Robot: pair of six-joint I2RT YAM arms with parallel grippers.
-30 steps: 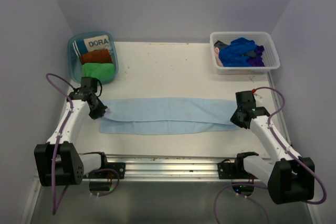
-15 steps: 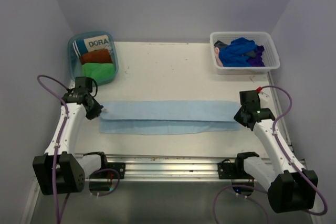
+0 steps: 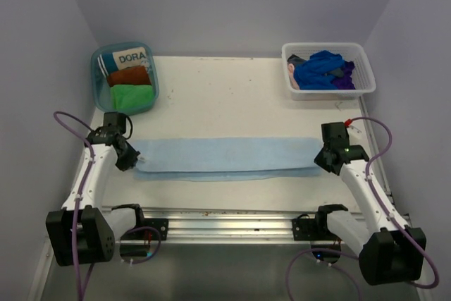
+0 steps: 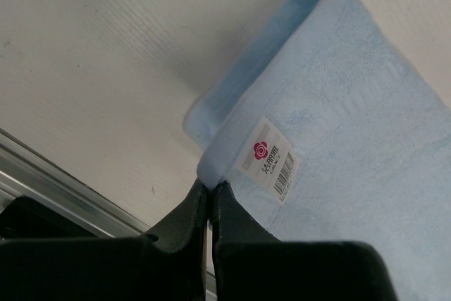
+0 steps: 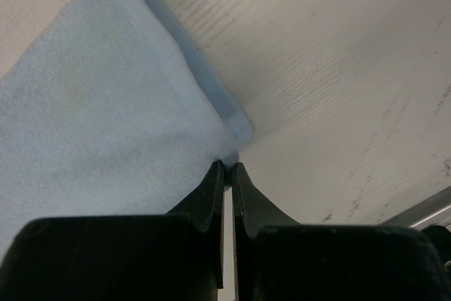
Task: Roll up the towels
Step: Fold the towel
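A long light-blue cloth towel (image 3: 225, 158), doubled lengthwise, lies stretched from side to side across the near half of the white surface (image 3: 225, 103), held at both ends by the two arms. The left claw (image 3: 131, 162) has its black jaws drawn to a narrow slit on the towel's near left corner. Its wrist camera shows the claw (image 4: 210, 187) biting the towel (image 4: 338, 125) right at the hem, just beside a white sewn-in label (image 4: 271, 158) with a red flower mark and a barcode. The right claw (image 3: 320, 160) is likewise pinched tight on the opposite corner. Seen from its own wrist, the claw (image 5: 227, 167) grips the towel (image 5: 99, 103) by the corner of its upper layer.

At the back left of the surface stands a round-cornered translucent blue plastic tub (image 3: 96, 82). It holds a rolled bright green towel (image 3: 132, 94), a rust-brown towel (image 3: 130, 76) behind it and a white-and-teal item printed "DORA" (image 3: 130, 56) at the rear.

At the back right, a white slotted plastic basket (image 3: 328, 92) holds a loose heap topped by a dark blue towel (image 3: 320, 68), with purple cloth (image 3: 345, 82) showing at its right edge.
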